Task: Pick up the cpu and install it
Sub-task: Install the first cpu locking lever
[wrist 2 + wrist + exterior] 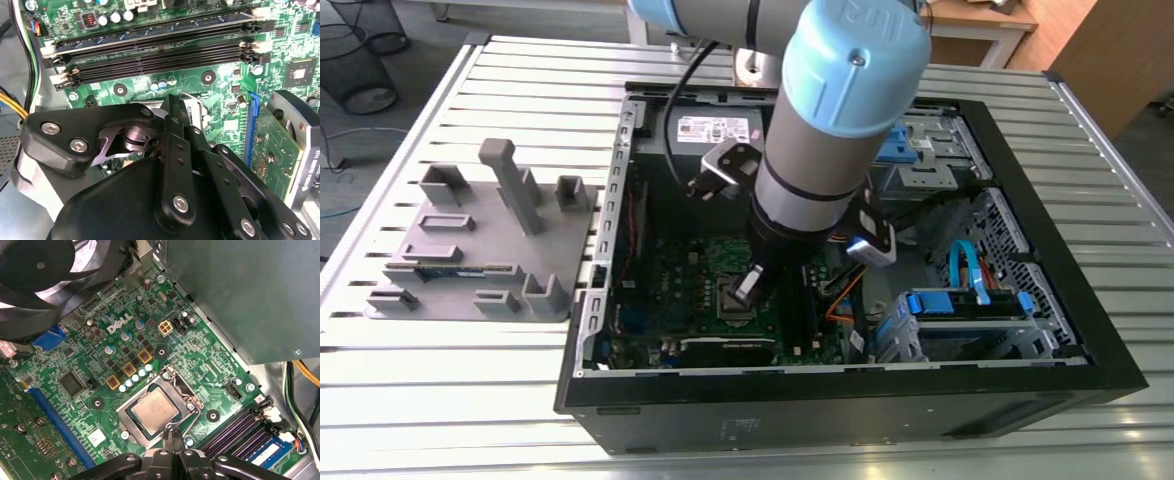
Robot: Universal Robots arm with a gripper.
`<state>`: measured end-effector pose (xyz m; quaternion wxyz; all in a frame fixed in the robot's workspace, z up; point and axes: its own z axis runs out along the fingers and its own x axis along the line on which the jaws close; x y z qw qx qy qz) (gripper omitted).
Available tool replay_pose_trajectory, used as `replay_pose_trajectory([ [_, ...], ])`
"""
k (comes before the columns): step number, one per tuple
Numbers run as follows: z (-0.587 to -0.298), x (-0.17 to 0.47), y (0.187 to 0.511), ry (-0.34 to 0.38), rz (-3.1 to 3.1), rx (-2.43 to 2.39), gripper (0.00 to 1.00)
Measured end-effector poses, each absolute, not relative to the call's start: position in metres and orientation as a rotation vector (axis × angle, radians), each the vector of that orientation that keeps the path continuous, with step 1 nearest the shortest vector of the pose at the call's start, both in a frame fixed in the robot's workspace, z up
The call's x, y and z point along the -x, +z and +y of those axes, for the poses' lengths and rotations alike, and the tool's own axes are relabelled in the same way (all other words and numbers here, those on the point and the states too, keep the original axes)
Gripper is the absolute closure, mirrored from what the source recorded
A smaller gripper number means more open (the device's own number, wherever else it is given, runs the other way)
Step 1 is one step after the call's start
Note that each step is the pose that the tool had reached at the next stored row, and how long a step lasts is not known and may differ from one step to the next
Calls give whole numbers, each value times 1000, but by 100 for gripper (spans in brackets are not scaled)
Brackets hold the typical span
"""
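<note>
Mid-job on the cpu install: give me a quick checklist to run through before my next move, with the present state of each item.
1. cpu lying flat inside the socket frame: ok.
2. Pincer free of the cpu: ok, shut and empty at the frame's edge.
3. Socket lever latched: cannot tell.
4. Memory slots untouched by the pincer: ok, they lie beside it.
5. Cables away from the socket: ok, they run along the case wall.
</note>
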<state>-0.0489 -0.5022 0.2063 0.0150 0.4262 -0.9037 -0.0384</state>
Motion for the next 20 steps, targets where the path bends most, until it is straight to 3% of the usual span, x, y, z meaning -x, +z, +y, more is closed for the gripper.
replay_pose_trajectory([
  [20,-507,48,203,-119,-2837,-1274,89],
])
